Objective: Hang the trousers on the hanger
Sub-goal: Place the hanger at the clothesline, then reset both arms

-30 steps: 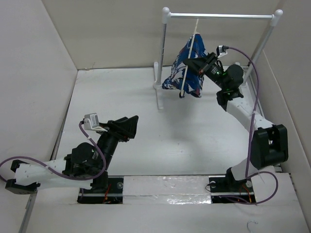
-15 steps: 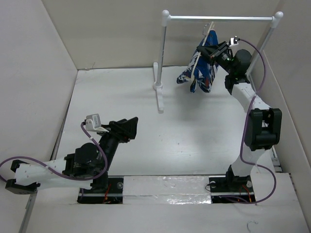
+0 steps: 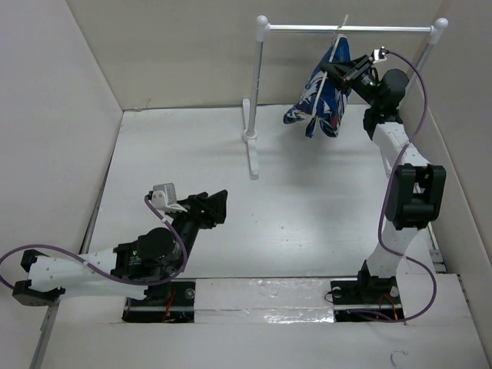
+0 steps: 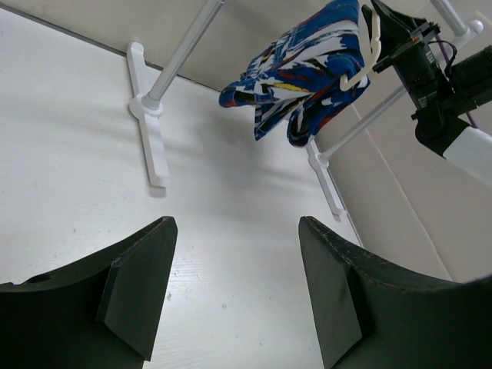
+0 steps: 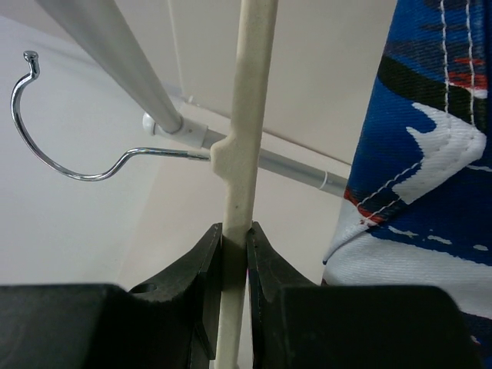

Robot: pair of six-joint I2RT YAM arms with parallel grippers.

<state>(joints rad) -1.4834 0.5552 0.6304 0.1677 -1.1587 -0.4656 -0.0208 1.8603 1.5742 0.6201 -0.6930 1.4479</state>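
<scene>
Up at the far right, the right arm stretches tall, its forearm angled toward the rail [image 3: 346, 28]. The right hand [image 5: 234, 231] pinches the cream bar of the hanger [image 5: 244, 115], whose metal hook sits beside the rail. The trousers [image 3: 323, 96] drape over the hanger, clear of the desk [image 3: 307, 200]. The left arm lies low at near left, its left hand [image 4: 234, 284] spread wide and holding nothing.

white links [image 3: 69, 269] are alternating with black joints [image 3: 415, 196], purple cables [image 3: 424, 96] are trailing alongside, and black wedge fingers [image 4: 138, 296] are tipping the left gripper [image 4: 236, 223].
</scene>
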